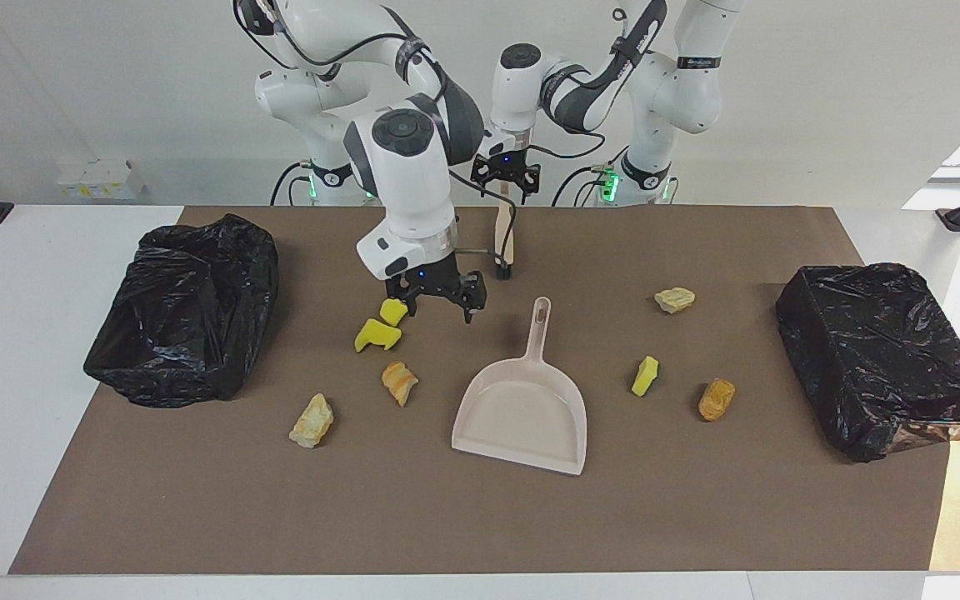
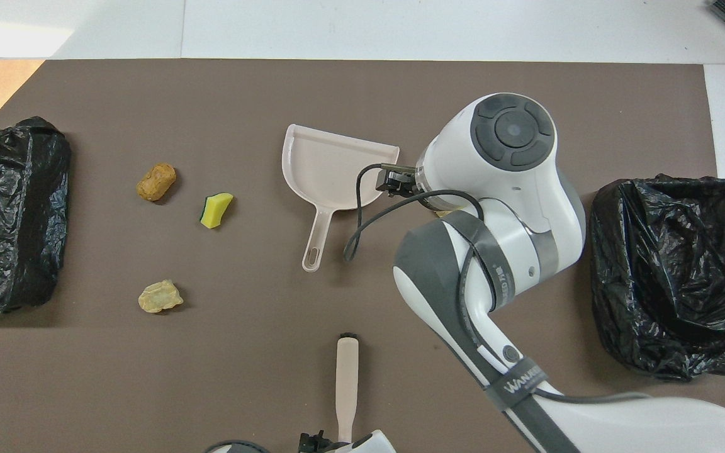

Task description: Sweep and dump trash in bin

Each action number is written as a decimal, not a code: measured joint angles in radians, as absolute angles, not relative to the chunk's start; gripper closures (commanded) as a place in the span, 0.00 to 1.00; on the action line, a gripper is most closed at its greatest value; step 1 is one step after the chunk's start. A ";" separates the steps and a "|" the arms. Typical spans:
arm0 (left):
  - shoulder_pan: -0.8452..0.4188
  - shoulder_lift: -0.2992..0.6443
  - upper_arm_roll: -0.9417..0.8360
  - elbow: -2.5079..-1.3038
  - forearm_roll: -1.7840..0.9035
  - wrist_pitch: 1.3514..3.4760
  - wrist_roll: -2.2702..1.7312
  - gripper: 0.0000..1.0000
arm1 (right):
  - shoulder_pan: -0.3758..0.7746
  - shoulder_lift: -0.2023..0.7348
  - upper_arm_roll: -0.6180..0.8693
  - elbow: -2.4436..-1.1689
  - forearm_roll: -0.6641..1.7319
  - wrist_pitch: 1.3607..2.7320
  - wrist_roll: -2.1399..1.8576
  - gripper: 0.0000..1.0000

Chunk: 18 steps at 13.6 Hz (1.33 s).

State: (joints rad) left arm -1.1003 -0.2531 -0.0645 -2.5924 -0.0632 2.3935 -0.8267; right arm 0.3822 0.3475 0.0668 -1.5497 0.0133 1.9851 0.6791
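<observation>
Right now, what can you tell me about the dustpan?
The dustpan looks like pale pinkish-beige plastic. It has a wide, shallow scoop with a raised rim and a thin handle with a slot near its tip. It lies flat and empty on the brown mat, mid-table, handle pointing toward the robots. Nothing touches it.
</observation>
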 measured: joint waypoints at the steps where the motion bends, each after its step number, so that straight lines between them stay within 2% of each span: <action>1: -1.110 -0.250 -0.064 -2.608 -0.063 2.417 -0.827 0.08 | 0.383 0.381 0.064 -1.519 0.013 1.985 0.695 0.00; 2: -1.117 -0.247 -0.064 -2.622 -0.063 2.435 -0.835 0.15 | 0.390 0.417 0.064 -1.486 0.010 1.985 0.720 0.00; 3: -1.119 -0.245 -0.063 -2.630 -0.063 2.443 -0.850 0.25 | 0.411 0.456 0.064 -1.453 -0.003 1.986 0.761 0.00; 4: -1.120 -0.243 -0.063 -2.632 -0.063 2.444 -0.862 0.45 | 0.442 0.498 0.065 -1.420 -0.025 1.987 0.818 0.00; 7: -1.126 -0.243 -0.064 -2.633 -0.063 2.443 -0.905 0.91 | 0.546 0.595 0.065 -1.362 -0.070 2.042 0.923 0.00; 8: -1.131 -0.243 -0.063 -2.633 -0.063 2.439 -0.922 1.00 | 0.561 0.606 0.065 -1.357 -0.070 2.055 0.928 0.00; 13: -1.134 -0.257 -0.056 -2.632 -0.063 2.371 -0.949 1.00 | 0.580 0.613 0.066 -1.353 -0.070 2.083 0.928 0.00; 16: -1.086 -0.306 -0.043 -2.627 -0.054 2.301 -0.956 1.00 | 0.617 0.620 0.066 -1.381 -0.070 2.111 0.928 0.00; 17: -1.054 -0.328 -0.040 -2.625 -0.047 2.280 -0.956 1.00 | 0.623 0.621 0.066 -1.402 -0.070 2.132 0.928 0.03; 18: -1.017 -0.350 -0.038 -2.625 -0.032 2.256 -0.956 1.00 | 0.625 0.621 0.066 -1.421 -0.070 2.152 0.928 0.11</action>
